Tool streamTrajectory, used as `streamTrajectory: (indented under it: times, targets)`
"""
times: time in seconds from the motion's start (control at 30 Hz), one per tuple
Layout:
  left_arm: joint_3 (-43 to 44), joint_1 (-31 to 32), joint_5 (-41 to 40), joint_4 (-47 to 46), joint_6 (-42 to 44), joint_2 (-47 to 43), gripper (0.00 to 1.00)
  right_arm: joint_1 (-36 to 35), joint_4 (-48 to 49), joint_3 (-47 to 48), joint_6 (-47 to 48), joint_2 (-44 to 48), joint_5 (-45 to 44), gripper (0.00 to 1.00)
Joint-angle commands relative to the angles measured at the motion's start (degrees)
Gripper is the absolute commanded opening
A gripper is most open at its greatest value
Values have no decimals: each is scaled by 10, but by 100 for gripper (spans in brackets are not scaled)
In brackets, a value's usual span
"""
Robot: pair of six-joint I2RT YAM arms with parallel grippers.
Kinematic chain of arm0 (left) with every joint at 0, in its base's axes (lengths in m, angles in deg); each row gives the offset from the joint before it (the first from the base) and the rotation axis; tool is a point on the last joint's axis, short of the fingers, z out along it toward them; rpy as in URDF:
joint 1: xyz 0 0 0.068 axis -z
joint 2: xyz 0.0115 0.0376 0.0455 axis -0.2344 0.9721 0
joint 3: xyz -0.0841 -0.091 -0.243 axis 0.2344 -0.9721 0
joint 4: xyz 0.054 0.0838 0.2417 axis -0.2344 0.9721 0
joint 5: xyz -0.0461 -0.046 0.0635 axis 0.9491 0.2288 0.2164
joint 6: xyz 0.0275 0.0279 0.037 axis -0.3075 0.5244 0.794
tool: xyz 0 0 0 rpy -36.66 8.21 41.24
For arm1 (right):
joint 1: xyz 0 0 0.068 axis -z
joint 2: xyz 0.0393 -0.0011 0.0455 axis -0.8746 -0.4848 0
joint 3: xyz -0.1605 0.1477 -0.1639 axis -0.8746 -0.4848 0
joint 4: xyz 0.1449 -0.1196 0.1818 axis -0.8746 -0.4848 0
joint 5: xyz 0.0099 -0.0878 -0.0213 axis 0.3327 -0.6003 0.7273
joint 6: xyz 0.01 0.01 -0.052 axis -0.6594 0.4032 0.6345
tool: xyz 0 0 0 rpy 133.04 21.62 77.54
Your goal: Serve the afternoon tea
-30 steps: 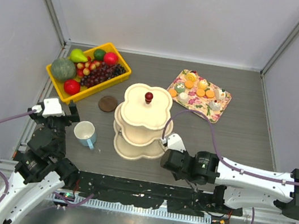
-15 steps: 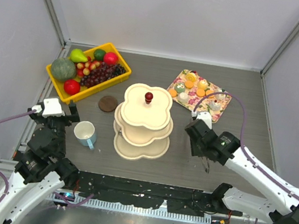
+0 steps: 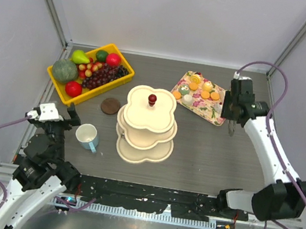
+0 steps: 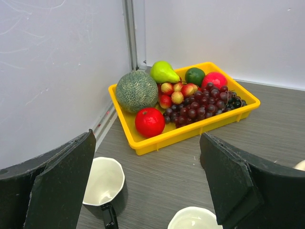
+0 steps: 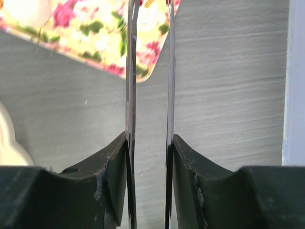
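Top view: the stand (image 3: pixel 145 131) sits upright on the worktop (image 3: pixel 234 157), red knob (image 3: pixel 152 98) up. The pale blue mug (image 3: pixel 86 135) is just left, handle pointing near-right. The pastries (image 3: pixel 202 91) lie on the floral tray (image 3: pixel 218 119), with the right hand (image 3: pixel 231 127) beside its right corner.

Left wrist: the left hand (image 4: pixel 147 143) is spread wide and empty. A dark mug (image 4: pixel 102 183), not made out from above, has its handle toward the camera.

Right wrist: the black fingers (image 5: pixel 131 71) are gripping a pair of thin metal tongs.

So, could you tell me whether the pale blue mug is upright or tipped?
Upright: the pale blue mug stands with its open mouth facing up.
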Motion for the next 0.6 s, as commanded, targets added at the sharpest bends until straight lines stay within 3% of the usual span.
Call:
streamTrajectory:
  times: [0.0, 0.27, 0.57]
  targets:
    - [6, -3, 12, -10, -15, -20, 99, 59, 57, 64, 67, -64, 55, 44]
    - [5, -2, 10, -10, -16, -36, 99, 132, 97, 130, 115, -197, 120, 47]
    - [5, -2, 12, -12, -16, -40, 99, 162, 98, 184, 152, -254, 149, 51]
